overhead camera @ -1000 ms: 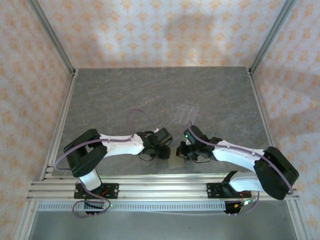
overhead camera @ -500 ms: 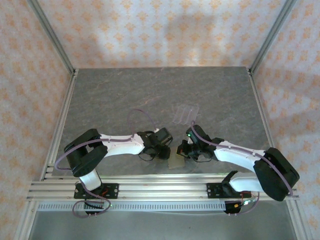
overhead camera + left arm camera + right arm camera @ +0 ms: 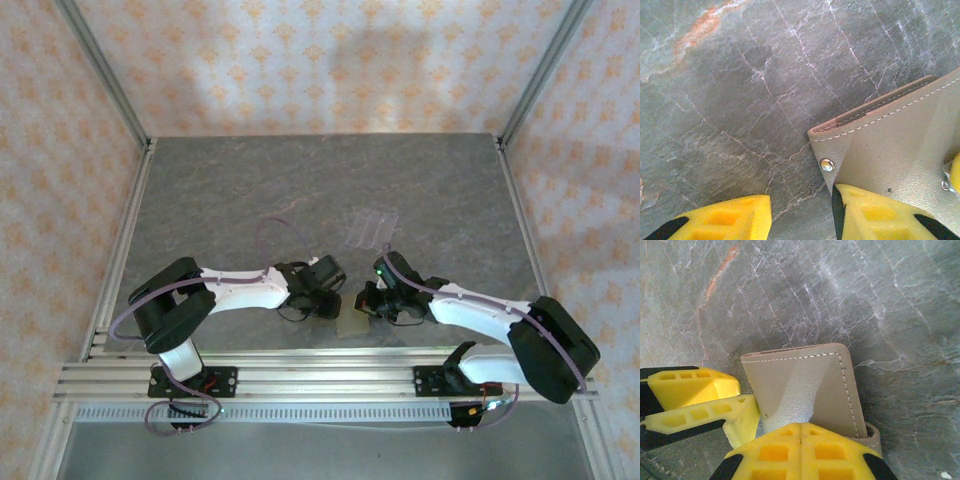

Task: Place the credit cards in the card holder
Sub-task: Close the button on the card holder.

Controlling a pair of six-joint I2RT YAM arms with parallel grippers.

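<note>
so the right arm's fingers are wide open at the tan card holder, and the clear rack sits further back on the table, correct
No: the right arm's fingers are shut, pressed together at the tan card holder, as the right wrist view shows. The clear rack does sit further back on the table.

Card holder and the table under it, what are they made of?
The card holder looks like smooth tan leather or imitation leather: white stitching along its edge, a metal rivet. The table looks like grey stone with white veins, possibly only a print.
</note>
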